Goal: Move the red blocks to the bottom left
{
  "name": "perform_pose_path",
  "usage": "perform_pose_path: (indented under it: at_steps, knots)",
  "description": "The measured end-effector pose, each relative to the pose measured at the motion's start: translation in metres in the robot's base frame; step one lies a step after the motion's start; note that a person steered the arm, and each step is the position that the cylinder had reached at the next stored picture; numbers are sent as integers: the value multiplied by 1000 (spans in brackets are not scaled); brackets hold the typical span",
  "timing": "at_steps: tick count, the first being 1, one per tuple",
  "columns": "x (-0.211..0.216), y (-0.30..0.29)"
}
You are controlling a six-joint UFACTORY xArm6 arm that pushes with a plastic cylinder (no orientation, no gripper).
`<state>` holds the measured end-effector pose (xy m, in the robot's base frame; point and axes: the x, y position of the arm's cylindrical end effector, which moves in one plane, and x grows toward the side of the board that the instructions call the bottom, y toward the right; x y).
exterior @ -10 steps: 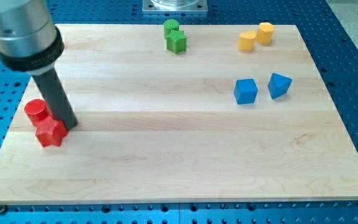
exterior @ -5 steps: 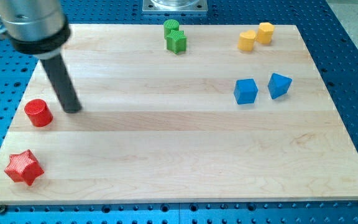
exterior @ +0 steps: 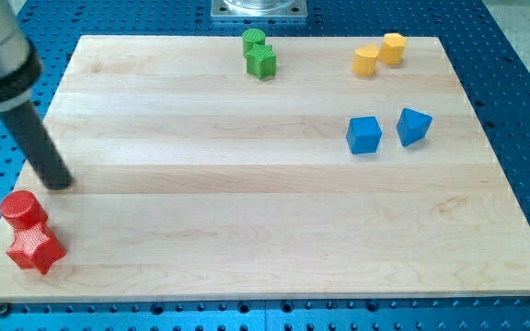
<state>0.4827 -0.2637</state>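
Wooden board (exterior: 265, 230) on a blue perforated table (exterior: 523, 110); my tip (exterior: 60, 183) rests on the board near the view's left edge, bare rod, holding nothing, touching no block. Red cylinder (exterior: 22, 211) sits just below and to the view's left of my tip, close but apart from it; red star (exterior: 35, 248) lies right under the cylinder, the two touching or nearly so, both in the board's bottom left corner. Two green blocks (exterior: 259, 53) huddle at the view's top centre, touching, one round behind, one star-like in front; two yellow blocks (exterior: 379, 53) at the view's top right, side by side, touching; blue cube (exterior: 363, 135) and a second blue block (exterior: 413, 126), angular, shape unclear, sit near each other at the view's right, small gap between; all of these well apart from my tip. Grey metal plate (exterior: 259, 9) shows at the view's top edge, behind the board.
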Motion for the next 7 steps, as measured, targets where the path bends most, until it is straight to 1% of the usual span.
perform_pose_path:
  at_steps: [1,2,3,4,5,6,7]
  knots:
    - [28,9]
    - [36,30]
    - [35,35]
    - [8,56]
    - [-41,102]
    - [-55,114]
    - [-55,114]
